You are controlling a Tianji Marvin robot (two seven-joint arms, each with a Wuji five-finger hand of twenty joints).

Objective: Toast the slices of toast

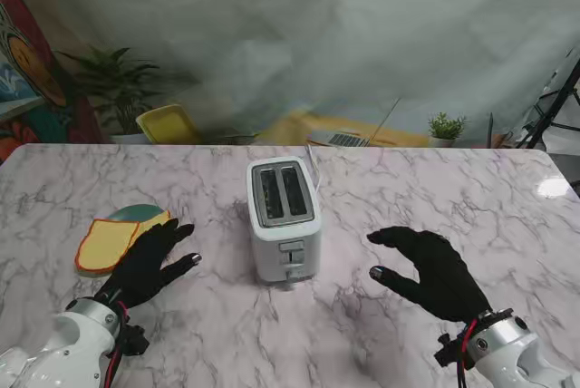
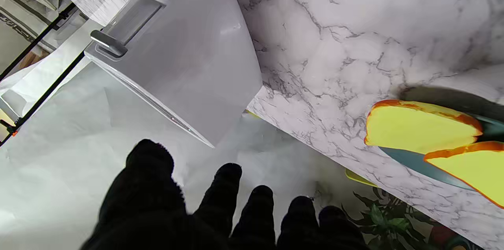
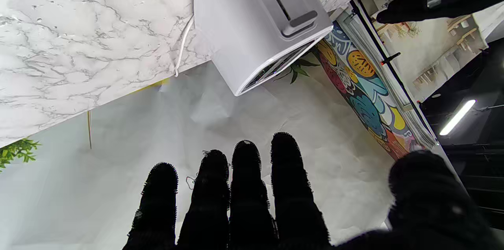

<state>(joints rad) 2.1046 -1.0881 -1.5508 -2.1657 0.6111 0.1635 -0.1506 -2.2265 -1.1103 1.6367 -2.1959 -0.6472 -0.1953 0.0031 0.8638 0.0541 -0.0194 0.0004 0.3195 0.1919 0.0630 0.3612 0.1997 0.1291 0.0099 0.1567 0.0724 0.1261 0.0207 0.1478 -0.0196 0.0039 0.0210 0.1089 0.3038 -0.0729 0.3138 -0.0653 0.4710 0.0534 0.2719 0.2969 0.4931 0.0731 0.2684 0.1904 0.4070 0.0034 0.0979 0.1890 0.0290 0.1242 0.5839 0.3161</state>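
Toaster [image 1: 284, 218] mid-worktop [image 1: 435, 189], slots empty (lever up); slices [image 1: 107, 245] plated left, beside left hand [image 1: 149, 261]; right hand [image 1: 435, 270] opposite; both hands' fingers spread, holding nothing, ready to load.

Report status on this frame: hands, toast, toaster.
Left robot hand open beside toast slices, right robot hand open, empty. Slices on plate, untouched. Toaster slots empty, lever up. Nothing in the way.
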